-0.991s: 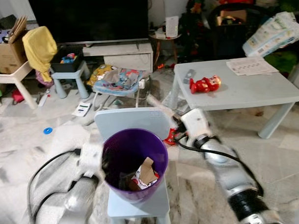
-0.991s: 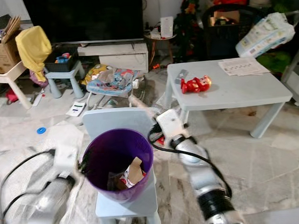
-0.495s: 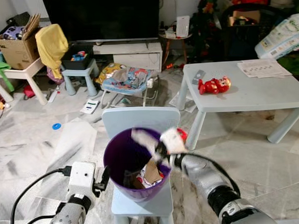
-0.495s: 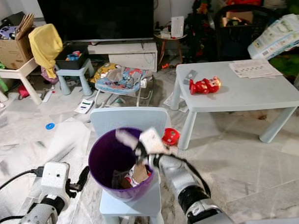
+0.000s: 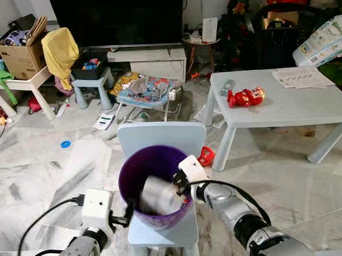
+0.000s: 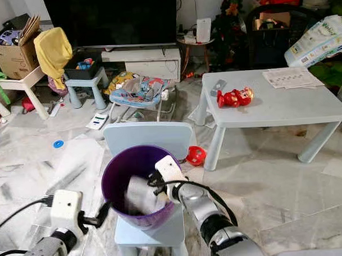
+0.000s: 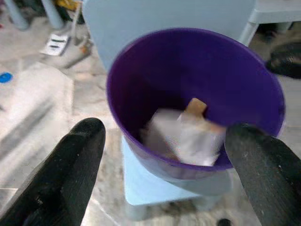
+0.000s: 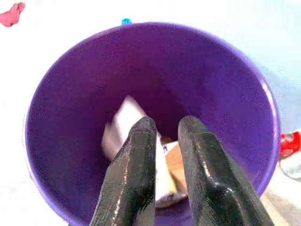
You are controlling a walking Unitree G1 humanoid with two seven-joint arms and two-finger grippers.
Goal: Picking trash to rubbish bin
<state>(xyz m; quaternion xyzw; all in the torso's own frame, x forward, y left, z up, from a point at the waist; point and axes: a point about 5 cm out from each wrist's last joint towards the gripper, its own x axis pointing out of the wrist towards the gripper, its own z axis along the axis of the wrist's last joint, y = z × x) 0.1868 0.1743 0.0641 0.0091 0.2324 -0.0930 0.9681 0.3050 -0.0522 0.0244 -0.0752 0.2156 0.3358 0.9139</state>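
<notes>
This is a living room in a home where children live. A big dark television (image 5: 118, 18) stands on a low white cabinet (image 5: 148, 60). Toys lie on the marble floor (image 5: 43, 166), beside a baby bouncer (image 5: 143, 92), a small blue chair (image 5: 160, 138), a low grey table (image 5: 282, 104) and a cardboard box (image 5: 18, 52).

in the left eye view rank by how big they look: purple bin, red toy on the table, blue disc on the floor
1. purple bin, though nearest the camera
2. red toy
3. blue disc
</notes>
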